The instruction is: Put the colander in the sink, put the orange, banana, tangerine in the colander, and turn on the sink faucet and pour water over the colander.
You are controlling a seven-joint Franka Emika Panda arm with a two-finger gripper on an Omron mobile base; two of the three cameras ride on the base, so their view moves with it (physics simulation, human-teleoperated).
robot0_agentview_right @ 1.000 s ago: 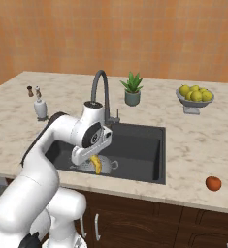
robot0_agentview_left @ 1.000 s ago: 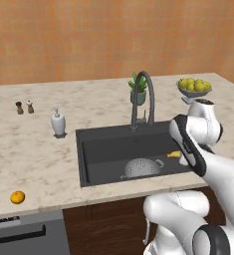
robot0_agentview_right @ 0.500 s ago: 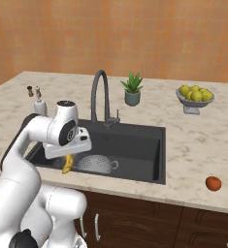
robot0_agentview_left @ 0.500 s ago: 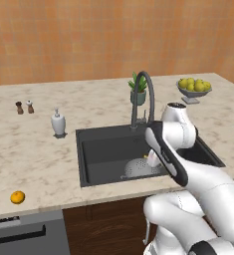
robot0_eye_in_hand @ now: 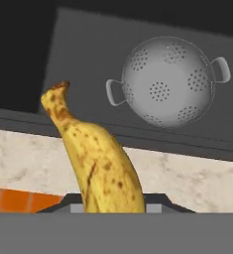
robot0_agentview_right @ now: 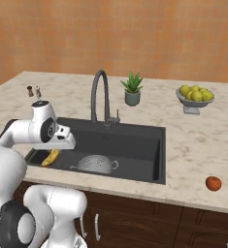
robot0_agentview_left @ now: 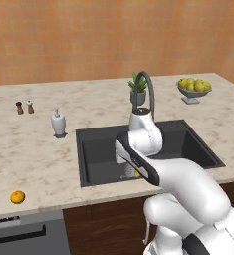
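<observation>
Over the front edge of the sink (robot0_agentview_right: 135, 140), the pincer (robot0_eye_in_hand: 110, 206) is closed on the banana (robot0_eye_in_hand: 95, 163), which sticks out ahead of it. The colander (robot0_eye_in_hand: 168, 88) stands on the sink floor, a little further in, upside down, with its rounded bottom up.

The main risk is a release too early. The banana seems to hang above the marble table (robot0_eye_in_hand: 187, 173) rim and the near sink wall, not above the colander, so it could land beside the bowl. The grip is at 1 end only, so the long free part may swing or slip when the arm moves.

The banana is curved, yellow with many brown spots and a dark stem tip. The colander is grey metal with groups of small holes and 2 loop handles.
</observation>
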